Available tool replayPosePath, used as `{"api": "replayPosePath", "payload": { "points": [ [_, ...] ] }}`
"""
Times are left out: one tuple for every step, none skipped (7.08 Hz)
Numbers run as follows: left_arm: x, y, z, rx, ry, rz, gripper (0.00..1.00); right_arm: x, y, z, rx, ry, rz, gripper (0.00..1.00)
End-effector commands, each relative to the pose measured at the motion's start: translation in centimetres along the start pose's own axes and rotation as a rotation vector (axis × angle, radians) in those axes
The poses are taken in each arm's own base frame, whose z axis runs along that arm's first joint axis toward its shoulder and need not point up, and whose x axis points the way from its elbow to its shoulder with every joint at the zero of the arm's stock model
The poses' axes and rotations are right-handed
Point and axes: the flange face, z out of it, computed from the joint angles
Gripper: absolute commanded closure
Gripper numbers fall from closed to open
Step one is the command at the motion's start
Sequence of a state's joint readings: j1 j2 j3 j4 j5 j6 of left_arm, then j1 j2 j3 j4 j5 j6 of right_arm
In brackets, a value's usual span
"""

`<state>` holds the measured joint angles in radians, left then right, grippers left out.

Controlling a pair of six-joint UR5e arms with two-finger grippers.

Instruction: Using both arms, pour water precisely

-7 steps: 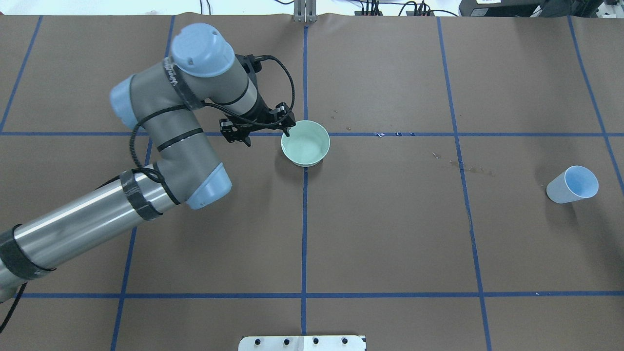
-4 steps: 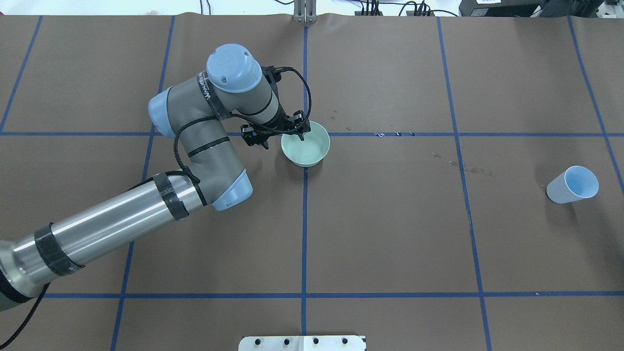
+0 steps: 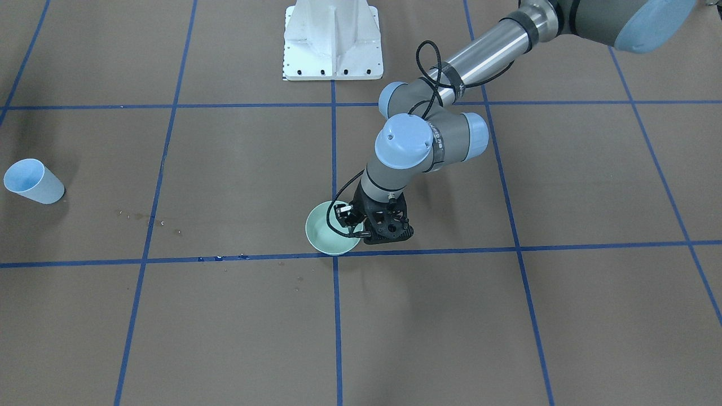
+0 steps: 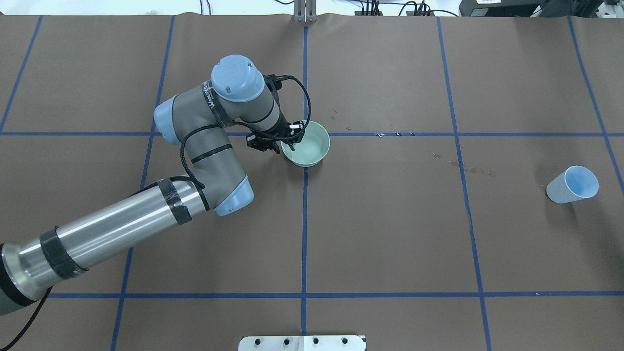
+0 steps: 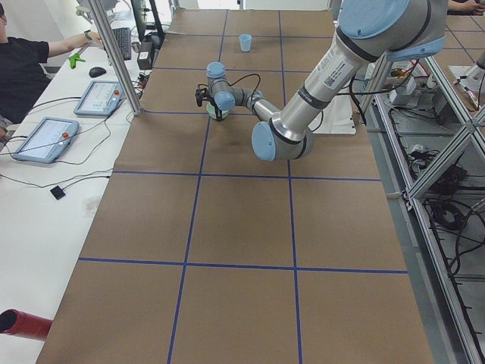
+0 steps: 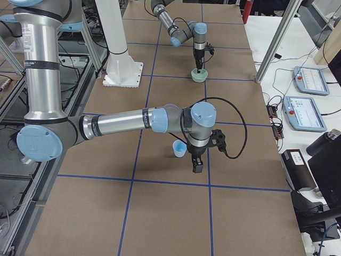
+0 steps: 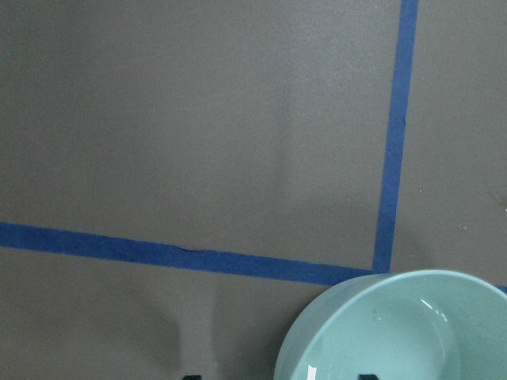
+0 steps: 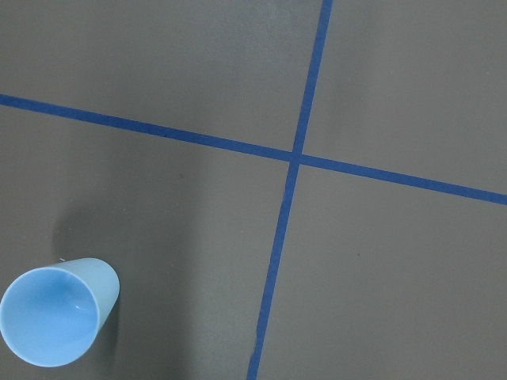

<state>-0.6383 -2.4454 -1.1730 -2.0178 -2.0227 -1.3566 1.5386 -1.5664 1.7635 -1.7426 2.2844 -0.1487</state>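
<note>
Left arm jaws point straight down, straddling green bowl rim

Bright, even overhead light. A soft shadow lies beside the pale blue plastic cup. Everything is sharp.

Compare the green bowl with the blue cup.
The bowl is pale green, low and wide; the cup is light blue, taller and tapered. The left hand straddles the bowl's rim; the cup stands untouched. Both sit upright, mouths up, on the brown table.
</note>
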Motion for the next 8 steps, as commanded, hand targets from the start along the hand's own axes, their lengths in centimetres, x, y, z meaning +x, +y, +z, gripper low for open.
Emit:
{"api": "replayPosePath", "payload": {
  "points": [
    [0.1,-0.5,-0.7,0.009,0.004,-0.012,1.00,-0.2,-0.1,-0.3,0.006,0.004,-0.006,0.00],
    [0.1,-1.8,-2.6,0.027,0.020,-0.036,1.00,-0.2,-0.3,-0.3,0.006,0.006,-0.007,0.00],
    [-0.2,-3.4,-5.7,0.028,0.035,-0.055,1.00,0.0,-0.2,-0.3,0.003,0.022,-0.003,0.00],
    [-1.8,-5.6,-9.8,0.005,0.013,-0.102,1.00,0.5,0.5,0.2,-0.009,0.036,0.011,0.00],
    [-6.2,-5.7,-12.2,0.005,0.008,-0.079,1.00,0.2,0.5,-0.1,-0.004,0.037,0.009,0.00],
    [-13.3,-4.3,-13.1,0.011,-0.014,0.003,1.00,1.2,0.7,1.1,-0.025,0.031,0.015,0.00],
    [-21.6,-4.5,-15.2,0.001,-0.036,0.052,1.00,1.2,0.7,1.2,-0.022,0.025,0.024,0.00],
    [-29.1,-5.3,-17.3,-0.010,-0.059,0.082,1.00,1.2,0.8,1.2,-0.020,0.022,0.023,0.00]
  ]
}}
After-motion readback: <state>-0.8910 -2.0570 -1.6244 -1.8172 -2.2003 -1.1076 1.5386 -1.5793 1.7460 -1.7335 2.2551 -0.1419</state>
